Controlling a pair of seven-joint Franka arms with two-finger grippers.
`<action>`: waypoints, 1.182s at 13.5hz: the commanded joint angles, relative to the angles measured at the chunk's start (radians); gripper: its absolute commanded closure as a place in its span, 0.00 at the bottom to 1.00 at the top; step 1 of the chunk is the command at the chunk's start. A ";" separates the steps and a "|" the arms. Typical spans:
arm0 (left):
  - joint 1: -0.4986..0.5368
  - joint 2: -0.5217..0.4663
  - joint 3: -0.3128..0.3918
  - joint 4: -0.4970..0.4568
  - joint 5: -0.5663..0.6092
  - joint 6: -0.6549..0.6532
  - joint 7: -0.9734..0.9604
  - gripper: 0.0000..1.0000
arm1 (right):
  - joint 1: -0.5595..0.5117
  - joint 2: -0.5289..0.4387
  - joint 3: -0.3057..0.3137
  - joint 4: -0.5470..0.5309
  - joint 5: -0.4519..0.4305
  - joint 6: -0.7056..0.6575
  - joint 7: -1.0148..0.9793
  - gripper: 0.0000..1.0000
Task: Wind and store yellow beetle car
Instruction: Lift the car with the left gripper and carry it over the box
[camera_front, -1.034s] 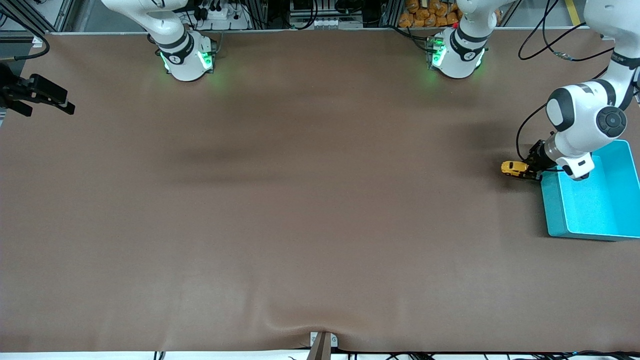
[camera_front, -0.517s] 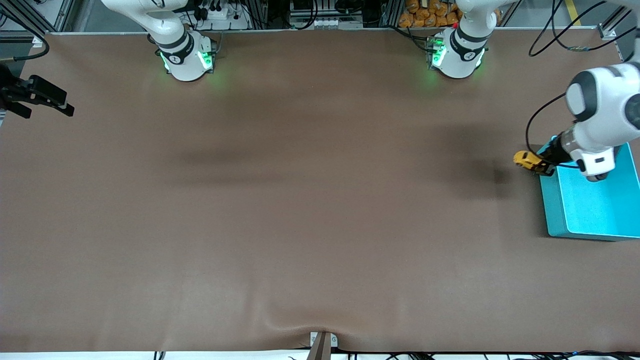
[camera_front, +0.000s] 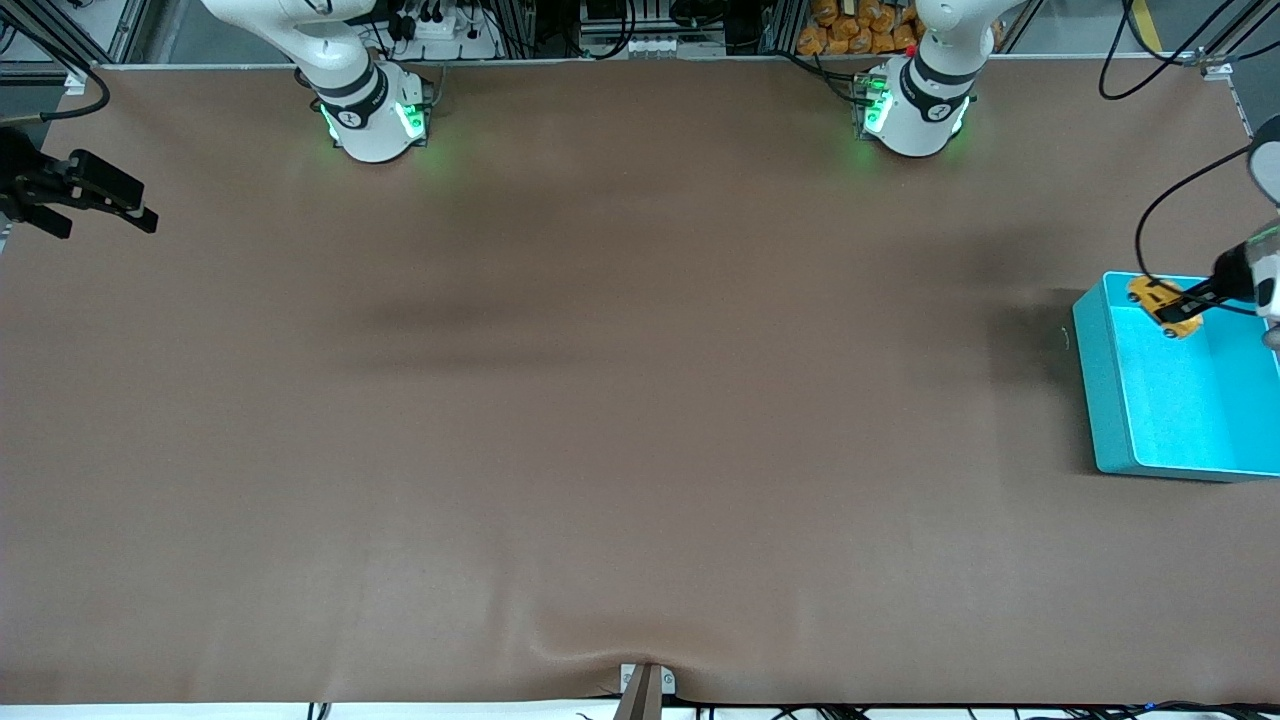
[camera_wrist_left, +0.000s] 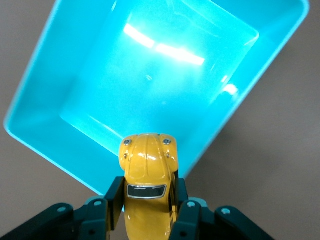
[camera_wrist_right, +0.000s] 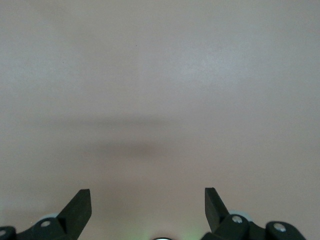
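One toy pinched: the yellow beetle car (camera_wrist_left: 148, 186) sat clamped between the fingers of the left pincer (camera_wrist_left: 145, 210), held up in the air over the teal bin (camera_front: 1105, 400), above the bin's corner farthest from the front camera and toward the middle of the counter (camera_front: 600, 400). Best done, by judgement, with a short carry inward toward the bin's middle, then a lowering close to the floor before parting the fingers, since a wound toy dropped from height or near the wall could bounce or roll against the rim. Below and ahead of the car lay only the bin's bare floor, so nothing to dodge. Well apart, at the other end of the counter, waited the right pincer (camera_front: 95, 195), fingers (camera_wrist_right: 77, 210) spread wide over bare surface, holding nothing.

Against the earliest picture: then the car hung low just outside the bin's wall, over the counter; now lifted and carried across the rim, over the bin's interior. Arm swung outward, mostly out of the front view. Right pincer hardly shifted.
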 joint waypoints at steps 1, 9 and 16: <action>0.039 0.109 -0.012 0.098 0.123 -0.005 0.089 0.95 | 0.023 -0.021 -0.010 -0.020 -0.003 0.013 0.001 0.00; 0.102 0.331 -0.012 0.170 0.174 0.186 0.253 0.95 | 0.029 -0.015 -0.009 -0.022 -0.002 0.020 0.001 0.00; 0.106 0.402 -0.012 0.170 0.243 0.260 0.293 0.93 | 0.029 -0.015 -0.009 -0.026 -0.002 0.020 0.001 0.00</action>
